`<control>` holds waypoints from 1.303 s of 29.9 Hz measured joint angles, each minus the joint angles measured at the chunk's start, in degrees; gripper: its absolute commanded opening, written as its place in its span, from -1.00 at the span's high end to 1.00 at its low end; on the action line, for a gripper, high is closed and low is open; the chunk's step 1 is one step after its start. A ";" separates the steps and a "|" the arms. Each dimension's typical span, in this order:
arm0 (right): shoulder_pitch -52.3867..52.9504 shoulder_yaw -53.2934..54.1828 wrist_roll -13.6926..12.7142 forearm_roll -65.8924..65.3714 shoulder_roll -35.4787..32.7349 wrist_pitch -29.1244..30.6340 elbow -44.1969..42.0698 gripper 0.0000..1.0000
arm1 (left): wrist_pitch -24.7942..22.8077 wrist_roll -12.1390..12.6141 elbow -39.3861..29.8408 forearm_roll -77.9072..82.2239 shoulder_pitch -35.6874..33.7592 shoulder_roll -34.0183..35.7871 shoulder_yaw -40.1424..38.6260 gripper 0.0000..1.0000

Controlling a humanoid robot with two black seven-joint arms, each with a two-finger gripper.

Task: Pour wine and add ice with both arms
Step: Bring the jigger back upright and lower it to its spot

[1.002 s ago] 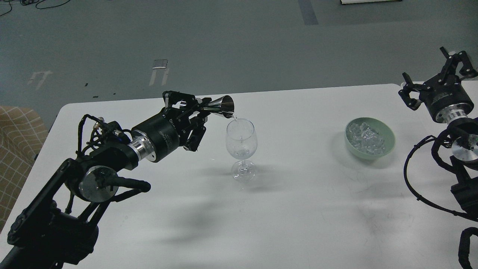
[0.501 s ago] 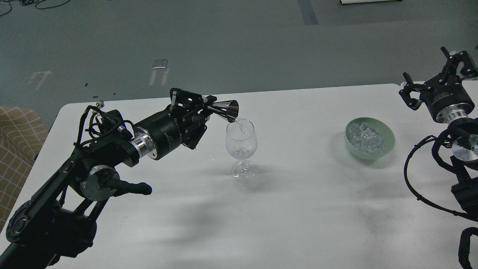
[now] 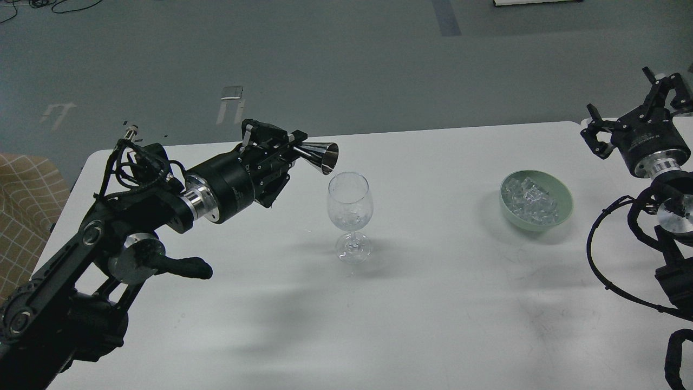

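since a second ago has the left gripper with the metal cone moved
Yes. The left gripper, shut on the metal jigger, has moved slightly up, with the jigger mouth still at the wine glass rim.

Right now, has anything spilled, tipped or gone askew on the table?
Nothing stands out. The wine glass stands upright, the ice sits inside the green bowl, and no puddle shows on the table. The left gripper holds the metal jigger tilted beside the rim.

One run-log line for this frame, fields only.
left gripper: shut on jigger, tipped beside wine glass rim | right gripper: open, empty, right of bowl | ice: in bowl
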 measured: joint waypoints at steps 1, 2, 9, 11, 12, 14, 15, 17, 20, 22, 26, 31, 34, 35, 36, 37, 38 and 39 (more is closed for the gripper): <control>0.00 0.00 0.00 0.00 0.00 0.00 -0.03 -1.00 | -0.35 0.02 0.00 0.38 -0.28 0.18 0.36 0.77; 0.00 0.01 0.00 0.00 0.00 0.02 -0.07 -1.00 | -0.80 0.02 0.00 0.90 -0.67 0.36 0.74 0.77; 0.00 1.20 0.00 0.09 -0.03 0.13 -0.14 -1.00 | -4.22 0.29 0.24 3.94 -3.59 0.70 1.46 0.77; 0.00 1.30 -0.03 0.09 -0.07 0.21 -0.14 -1.00 | -5.47 0.70 0.26 4.15 -4.05 0.71 1.48 0.77; 0.00 1.31 -0.05 0.09 -0.07 0.24 -0.14 -1.00 | -6.04 0.80 0.26 4.50 -4.27 0.72 1.49 0.77; -0.01 1.32 -0.08 0.09 -0.07 0.25 -0.14 -1.00 | -6.68 0.88 0.26 5.73 -4.52 0.79 1.50 0.77; -0.03 1.32 -0.08 0.08 -0.07 0.25 -0.15 -1.00 | -6.96 0.90 0.26 6.90 -4.57 0.79 1.52 0.77; -0.05 1.32 -0.08 0.08 -0.07 0.25 -0.20 -1.00 | -7.56 0.92 0.26 9.82 -4.58 0.80 1.56 0.77; -0.05 1.32 -0.09 0.08 -0.07 0.25 -0.22 -1.00 | -8.55 0.92 0.26 12.61 -4.52 1.03 1.57 0.77; -0.04 1.32 -0.09 0.08 -0.07 0.25 -0.22 -1.00 | -8.84 0.92 0.26 13.22 -4.41 1.56 1.58 0.77; -0.04 1.32 -0.09 0.08 -0.07 0.20 -0.23 -1.00 | -9.34 0.92 0.26 12.81 -4.41 2.28 1.05 0.78; -0.38 1.35 -0.09 0.02 -0.13 -0.12 -0.26 -1.00 | -8.86 0.92 0.25 4.95 -3.30 2.21 -3.33 0.79; -0.42 1.40 -0.09 0.00 -0.49 -0.19 -0.43 -1.00 | -8.59 0.92 0.30 0.24 0.51 2.20 -8.11 0.79; -0.42 1.40 -0.09 0.00 -0.53 -0.21 -0.46 -1.00 | -8.58 0.92 0.32 -0.52 2.03 2.13 -9.80 0.80; -0.42 1.40 -0.09 0.00 -0.55 -0.24 -0.48 -1.00 | -8.59 0.92 0.33 -0.97 3.41 2.02 -11.27 0.80; -0.42 1.40 -0.09 0.00 -0.56 -0.26 -0.48 -1.00 | -8.56 0.92 0.35 -1.44 5.21 1.76 -13.19 0.80; -0.41 1.39 -0.09 -0.01 -0.58 -0.26 -0.48 -1.00 | -8.49 0.92 0.41 -2.14 7.25 1.20 -15.43 0.80; -0.41 1.37 -0.09 0.00 -0.60 -0.28 -0.48 -1.00 | -8.41 0.92 0.50 -3.13 9.18 0.38 -17.72 0.81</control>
